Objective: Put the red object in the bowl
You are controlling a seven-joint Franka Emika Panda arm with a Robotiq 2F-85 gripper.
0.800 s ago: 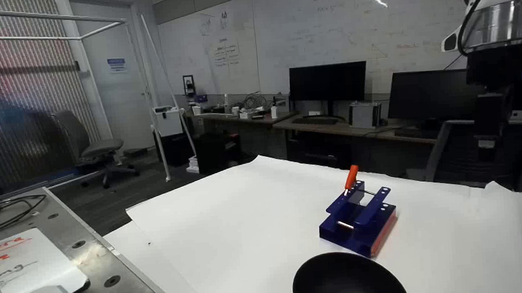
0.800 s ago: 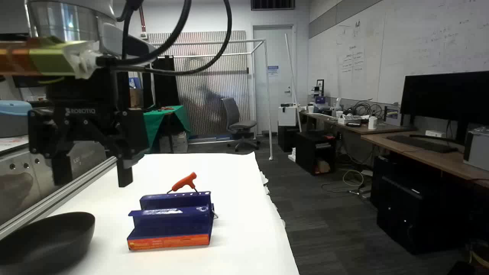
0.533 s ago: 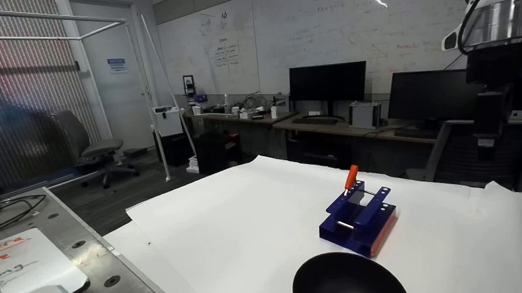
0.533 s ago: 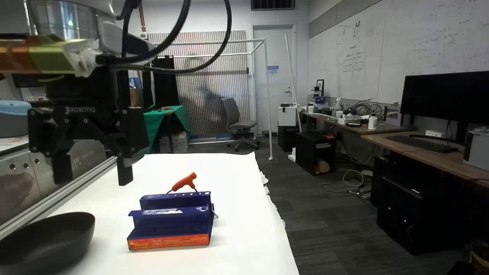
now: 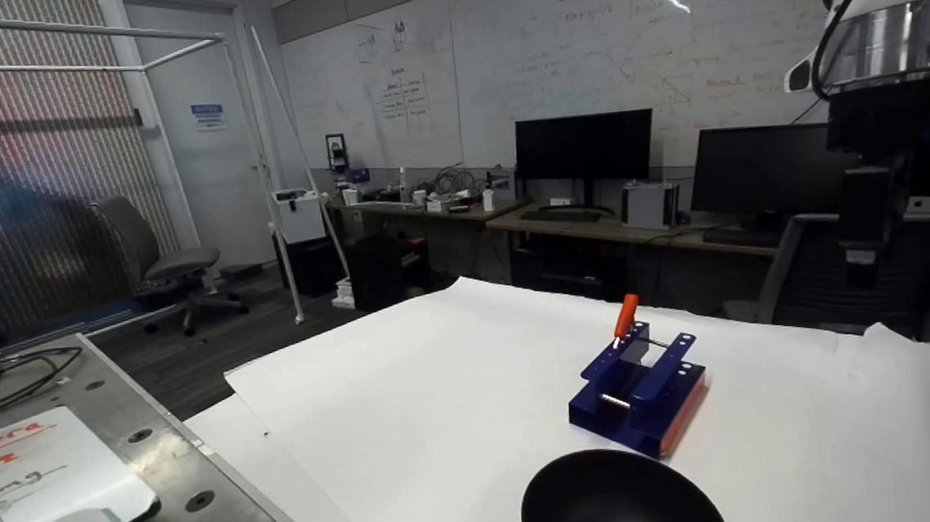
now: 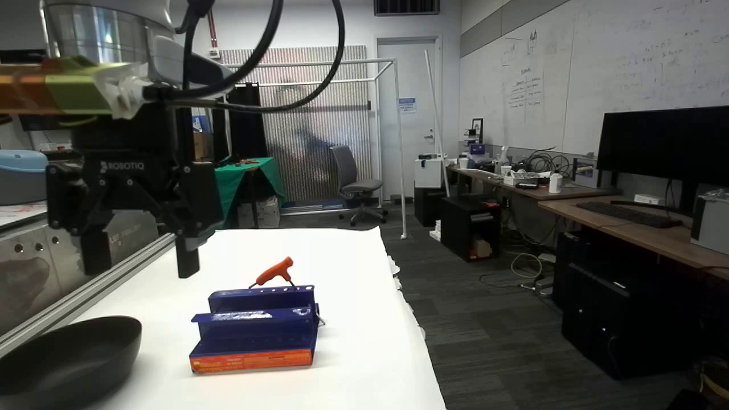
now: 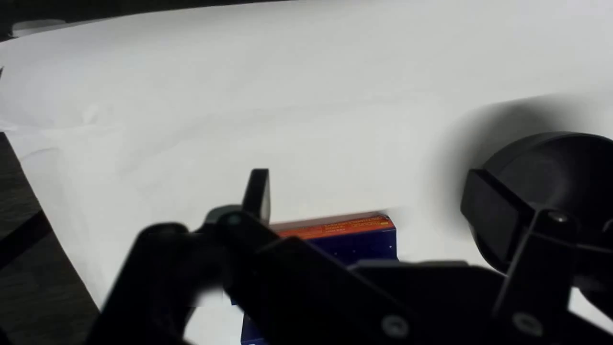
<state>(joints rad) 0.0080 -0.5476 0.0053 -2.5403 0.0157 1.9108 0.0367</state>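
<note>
In an exterior view, the slim red-orange handled tool (image 6: 276,271) with thin metal ends leans at the far top edge of the glossy dark-blue rack (image 6: 253,330), outside the round black shallow bowl (image 6: 74,361), which sits left of the rack on the white-covered table (image 6: 359,347). The black two-fingered end effector (image 6: 141,267) hangs in the air left of the tool, fingers spread wide with nothing between; the step looks to be the reach and grasp.

Come in from above and turn the wrist: the fingers spread left to right, roughly along the handle, and would likely hold better across its narrow sides. Grip mid-handle and lift straight up before going left; a sideways pull could snag the metal ends and drag the rack.

Whether those ends sit in holes cannot be told. In the wrist view the end effector's linkage covers much of the rack, and the tool cannot be made out. Every view cuts off the bowl. In an exterior view the fingers blur into a dark mesh chair (image 5: 921,282) behind.
</note>
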